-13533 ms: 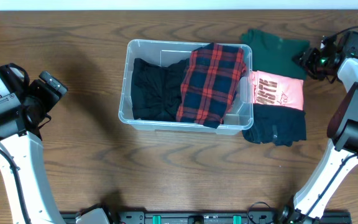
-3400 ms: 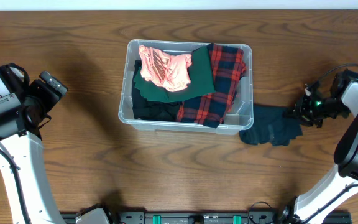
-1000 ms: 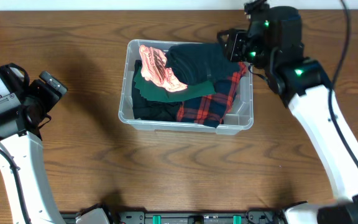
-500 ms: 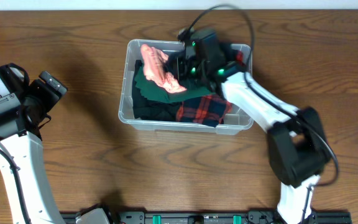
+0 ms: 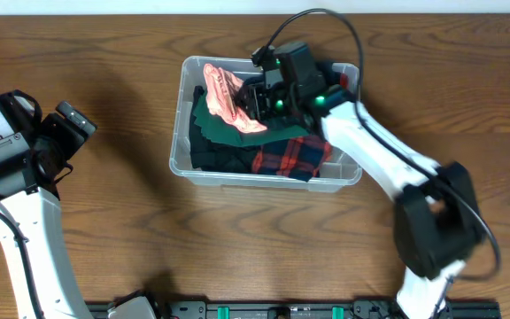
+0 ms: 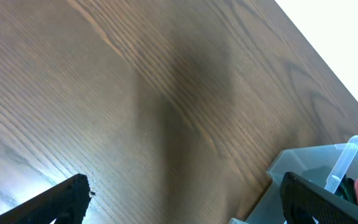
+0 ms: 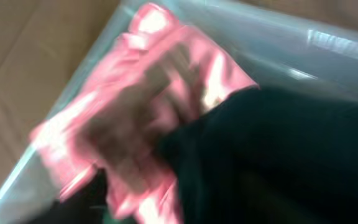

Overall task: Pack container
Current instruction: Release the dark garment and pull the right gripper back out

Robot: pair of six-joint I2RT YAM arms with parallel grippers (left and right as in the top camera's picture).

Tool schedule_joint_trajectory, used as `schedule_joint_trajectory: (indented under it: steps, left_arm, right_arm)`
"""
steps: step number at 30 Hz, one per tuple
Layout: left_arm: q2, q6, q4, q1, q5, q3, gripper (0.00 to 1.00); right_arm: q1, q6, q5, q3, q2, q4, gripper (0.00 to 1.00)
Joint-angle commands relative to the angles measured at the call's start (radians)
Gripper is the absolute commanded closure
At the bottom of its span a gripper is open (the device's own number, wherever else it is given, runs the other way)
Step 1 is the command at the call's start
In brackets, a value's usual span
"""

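wood table (image 5: 149,248): right pincer (image 5: 259,97) over container (image 5: 176,133) (clothes (image 5: 289,158) inside)

Overhead cam is fine: soft even light, sharp grain on the table (image 5: 237,257), just a faint darker smudge of shadow to the upper left of the container (image 5: 177,164). Left wrist view is crisp too, with a broad soft shadow band down the middle, blown-out white in the upper right corner, and the left gripper (image 6: 185,186) showing as black silhouettes along the bottom. Right wrist view is a mess: heavy blur, pink cloth (image 7: 135,99) smeared, dark cloth (image 7: 291,162) detail-free, glare streaks upper right.
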Motion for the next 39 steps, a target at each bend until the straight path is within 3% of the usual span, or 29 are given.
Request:
schedule_joint_trajectory:
  steps: [1, 7, 19, 24, 30, 34, 39]
  left_arm:
    - [0.004, 0.013, 0.0, 0.004, -0.009, 0.004, 0.02]
    - [0.004, 0.013, -0.003, 0.004, -0.009, 0.004, 0.02]
    - [0.004, 0.013, -0.003, 0.004, -0.009, 0.004, 0.02]
    - [0.004, 0.013, -0.003, 0.004, -0.009, 0.004, 0.02]
    - [0.004, 0.013, -0.003, 0.004, -0.009, 0.004, 0.02]
    - [0.004, 0.013, -0.003, 0.004, -0.009, 0.004, 0.02]
    - [0.004, 0.013, -0.003, 0.004, -0.009, 0.004, 0.02]
  right_arm:
    - [-0.016, -0.165, 0.011, -0.007, -0.187, -0.011, 0.01]
    - [-0.022, -0.236, 0.102, -0.007, -0.428, -0.016, 0.01]
    - [-0.08, -0.253, 0.603, -0.008, -0.76, -0.382, 0.01]
    - [-0.203, -0.248, 0.637, -0.008, -0.839, -0.508, 0.01]
    - [-0.336, -0.242, 0.623, -0.032, -0.91, -0.54, 0.01]
    - [-0.394, -0.242, 0.605, -0.172, -1.015, -0.459, 0.01]
    - [-0.432, -0.163, 0.575, -0.546, -1.208, -0.266, 0.01]
